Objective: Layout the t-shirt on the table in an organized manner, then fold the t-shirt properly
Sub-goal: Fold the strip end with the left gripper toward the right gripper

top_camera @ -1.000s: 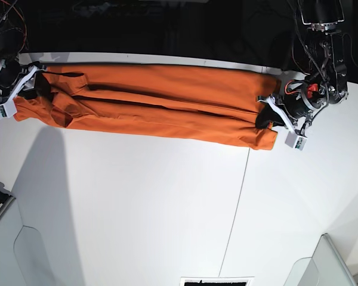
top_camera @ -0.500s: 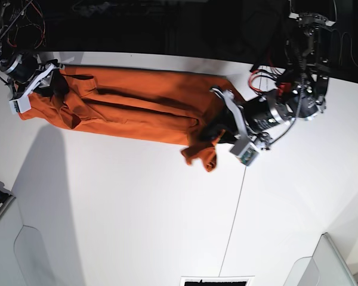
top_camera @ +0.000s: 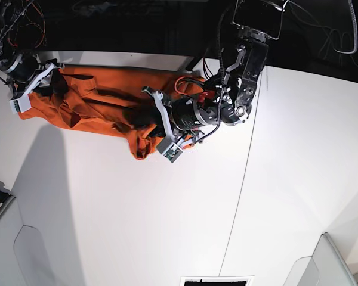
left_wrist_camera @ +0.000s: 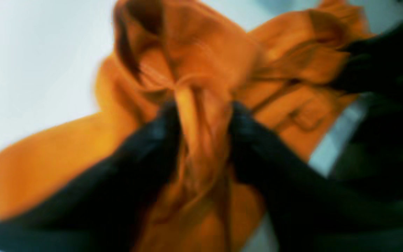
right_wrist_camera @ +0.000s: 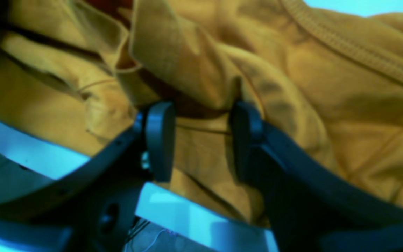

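Observation:
The orange t-shirt (top_camera: 101, 95) lies along the far left of the white table (top_camera: 167, 226), its right end doubled back over itself into a rumpled heap. My left gripper (top_camera: 144, 122) sits at that heap. In the blurred left wrist view its black fingers (left_wrist_camera: 159, 136) stand apart, with a bunch of t-shirt (left_wrist_camera: 201, 52) between them, and the left gripper (left_wrist_camera: 201, 122) is open. My right gripper (top_camera: 43, 89) is at the shirt's far left end. The right gripper (right_wrist_camera: 201, 136) is open, over the wrinkled t-shirt (right_wrist_camera: 327, 87) near a ribbed seam.
The left arm's body (top_camera: 241, 77) reaches over the table from the back. A thin dark seam (top_camera: 238, 190) runs across the tabletop. Grey bin corners show at the lower left (top_camera: 24, 250) and lower right (top_camera: 325, 262). A dark vent (top_camera: 218, 281) sits at the front edge.
The left arm has swept leftwards, dragging the shirt's right end over the rest, and its jaws have since parted. The right gripper shifted slightly, then held still.

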`<control>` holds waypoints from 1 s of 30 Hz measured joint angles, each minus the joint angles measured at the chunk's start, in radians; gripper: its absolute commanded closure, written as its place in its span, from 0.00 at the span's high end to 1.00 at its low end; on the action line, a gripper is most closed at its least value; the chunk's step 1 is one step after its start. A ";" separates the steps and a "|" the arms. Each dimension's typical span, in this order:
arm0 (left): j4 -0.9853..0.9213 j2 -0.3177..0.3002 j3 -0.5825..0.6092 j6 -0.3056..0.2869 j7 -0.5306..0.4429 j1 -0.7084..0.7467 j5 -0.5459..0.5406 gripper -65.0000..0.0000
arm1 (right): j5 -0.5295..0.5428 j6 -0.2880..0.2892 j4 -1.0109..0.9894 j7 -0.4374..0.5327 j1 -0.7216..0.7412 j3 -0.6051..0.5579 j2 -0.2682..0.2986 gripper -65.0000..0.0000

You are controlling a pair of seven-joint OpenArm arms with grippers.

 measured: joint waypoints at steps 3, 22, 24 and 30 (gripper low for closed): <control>-0.014 0.005 0.014 -0.021 0.008 0.002 -0.060 0.56 | 0.000 -0.003 0.000 0.000 0.000 0.000 0.000 0.41; -0.014 -0.023 0.065 -0.141 0.075 0.011 -0.239 0.56 | 0.040 -0.004 -0.034 0.032 0.024 0.307 0.031 0.64; -0.014 -0.029 0.066 -0.141 0.084 0.011 -0.238 0.56 | 0.023 -0.007 -0.074 0.043 0.026 0.307 0.044 0.64; -0.014 -0.085 0.060 -0.142 0.068 0.011 -0.242 0.56 | 0.043 0.002 -0.214 0.046 0.038 0.276 0.047 0.64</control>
